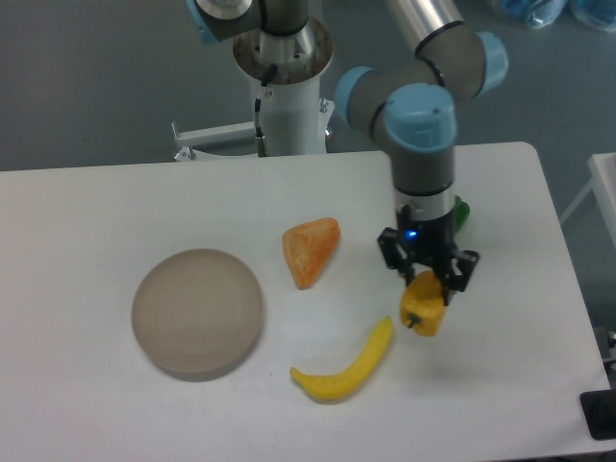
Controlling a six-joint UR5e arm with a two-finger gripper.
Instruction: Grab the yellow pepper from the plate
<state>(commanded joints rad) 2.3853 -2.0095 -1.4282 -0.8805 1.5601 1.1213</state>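
robot lab, arm [423,115], white table [144,202]

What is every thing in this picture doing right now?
hand: shut on the yellow pepper
yellow pepper: held in the hand, off the plate
plate: on the table, nothing on it
banana: lying on the table
orange wedge: lying on the table
green pepper: mostly hidden behind the arm
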